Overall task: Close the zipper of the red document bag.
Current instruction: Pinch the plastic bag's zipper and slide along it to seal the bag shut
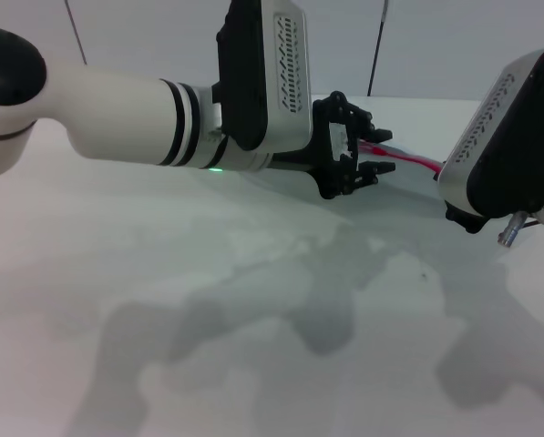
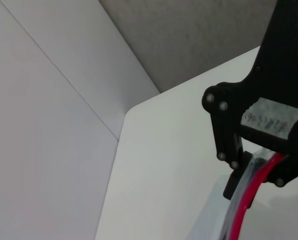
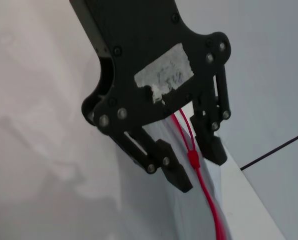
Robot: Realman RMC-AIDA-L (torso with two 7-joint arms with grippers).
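The red zipper [image 1: 408, 160] runs as a taut strip in the air between my two arms. My left gripper [image 1: 381, 153] reaches in from the left and is closing around the zippered edge of the red document bag [image 2: 208, 225]. In the left wrist view the zipper [image 2: 248, 200] passes between that gripper's [image 2: 261, 177] fingers. My right gripper [image 3: 194, 162] is shut on the zippered edge, away from the small red slider [image 3: 192, 159]. The zipper is split into two strands on the left gripper's palm side and joined [image 3: 208, 205] beyond it. Pale plastic [image 3: 186, 215] hangs below. In the head view the right wrist [image 1: 508, 137] hides its gripper.
The white table [image 1: 253, 319] carries only the arms' shadows in front. Its far corner [image 2: 131, 107] meets pale walls. A thin dark line [image 1: 376, 45] runs down the back wall. The left arm's white forearm [image 1: 117, 109] spans the left half of the head view.
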